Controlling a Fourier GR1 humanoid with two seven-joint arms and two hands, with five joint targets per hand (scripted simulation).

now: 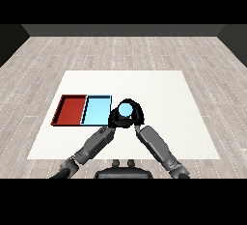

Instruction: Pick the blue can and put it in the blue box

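The blue can (126, 109) shows its light blue top just right of the light blue tray (96, 111). My right hand (137, 114) is curled round the can, with black fingers wrapping its far and right sides. The can's lower body is hidden by the hands. My left hand (114, 120) sits close against the can's left side, at the blue tray's right edge; its shape merges with the right hand. The blue tray holds nothing.
A red tray (70, 109) lies against the left side of the blue tray and holds nothing. Both trays sit on the left half of the white table (164, 93), whose front edge runs below the forearms.
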